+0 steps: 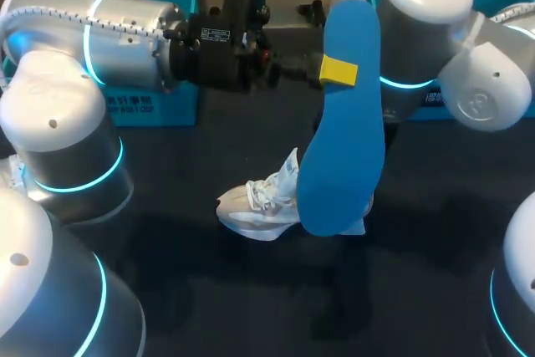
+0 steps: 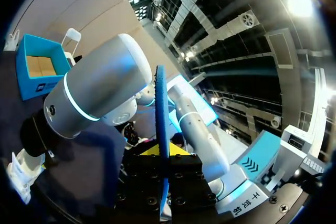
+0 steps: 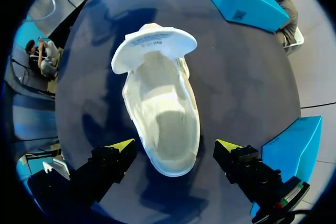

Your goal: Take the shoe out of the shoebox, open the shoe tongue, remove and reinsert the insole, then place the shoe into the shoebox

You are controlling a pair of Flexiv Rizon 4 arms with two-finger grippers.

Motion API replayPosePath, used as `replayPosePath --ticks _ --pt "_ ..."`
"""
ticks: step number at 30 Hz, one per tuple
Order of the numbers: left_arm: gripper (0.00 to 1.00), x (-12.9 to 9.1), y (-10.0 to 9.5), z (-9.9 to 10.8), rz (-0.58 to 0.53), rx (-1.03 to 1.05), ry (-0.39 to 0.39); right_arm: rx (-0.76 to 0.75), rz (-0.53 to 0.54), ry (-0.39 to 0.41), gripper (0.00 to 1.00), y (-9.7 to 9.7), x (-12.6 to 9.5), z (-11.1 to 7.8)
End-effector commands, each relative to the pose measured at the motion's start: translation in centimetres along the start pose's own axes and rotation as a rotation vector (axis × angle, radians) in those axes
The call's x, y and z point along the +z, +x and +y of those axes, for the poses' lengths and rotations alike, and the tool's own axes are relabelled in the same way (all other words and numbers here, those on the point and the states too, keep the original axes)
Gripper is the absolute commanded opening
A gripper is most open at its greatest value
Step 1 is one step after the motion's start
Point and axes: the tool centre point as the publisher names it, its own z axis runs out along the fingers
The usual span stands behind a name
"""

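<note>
Insole (image 1: 343, 123), one, blue, pinched upright between left fingers (image 1: 338, 71); right fingers (image 3: 122, 145) spread wide over one white shoe (image 3: 157, 108).

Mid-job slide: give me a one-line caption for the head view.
Left gripper holds the blue insole upright above the white shoe standing on the dark table.

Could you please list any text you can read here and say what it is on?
White print on the blue box: too blurred to read.
White label on the left arm's black wrist mount: too small to read.
Faint print on the shoe tongue: not legible.
</note>
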Motion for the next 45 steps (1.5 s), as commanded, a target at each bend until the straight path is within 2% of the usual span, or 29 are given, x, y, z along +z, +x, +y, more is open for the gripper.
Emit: replayPosePath --ticks 1,7,17,25,33,34,35,36,38,39,40,45 --pt "0.00 0.1 -0.1 0.0 -0.001 0.000 -0.002 0.000 -0.002 0.001 1.00 0.0 0.1 0.0" --pt "0.00 0.1 -0.1 0.0 -0.001 0.000 -0.002 0.003 -0.019 -0.022 1.00 -1.9 1.4 1.6" --pt "0.00 0.1 -0.1 0.0 -0.001 0.000 -0.002 -0.040 0.000 -0.038 1.00 -4.2 4.1 3.2" --pt "0.00 0.1 -0.1 0.0 -0.001 0.000 -0.002 -0.079 0.041 -0.049 1.00 -4.8 7.2 4.3" --pt "0.00 0.1 -0.1 0.0 -0.001 0.000 -0.002 -0.091 0.093 -0.035 1.00 -4.2 8.9 4.8" --pt "0.00 0.1 -0.1 0.0 -0.001 0.000 -0.002 -0.089 0.097 -0.036 0.95 -4.0 9.1 4.7" --pt "0.00 0.1 -0.1 0.0 -0.001 0.000 -0.002 -0.087 0.110 -0.029 0.85 -3.8 9.2 4.7" --pt "0.00 0.1 -0.1 0.0 -0.001 0.000 -0.002 -0.090 0.122 -0.018 0.51 -3.7 9.3 4.7" --pt "0.00 0.1 -0.1 0.0 -0.001 0.000 -0.002 -0.089 0.126 -0.018 0.35 -3.5 9.5 4.6" --pt "0.00 0.1 -0.1 0.0 -0.001 0.000 -0.002 -0.089 0.132 -0.016 0.04 -3.5 9.5 4.6" --pt "0.00 0.1 -0.1 0.0 -0.001 0.000 -0.002 -0.088 0.134 -0.011 0.00 -3.4 9.5 4.6" --pt "0.00 0.1 -0.1 0.0 -0.001 0.000 -0.002 -0.086 0.134 -0.002 0.00 -3.4 9.1 4.3"
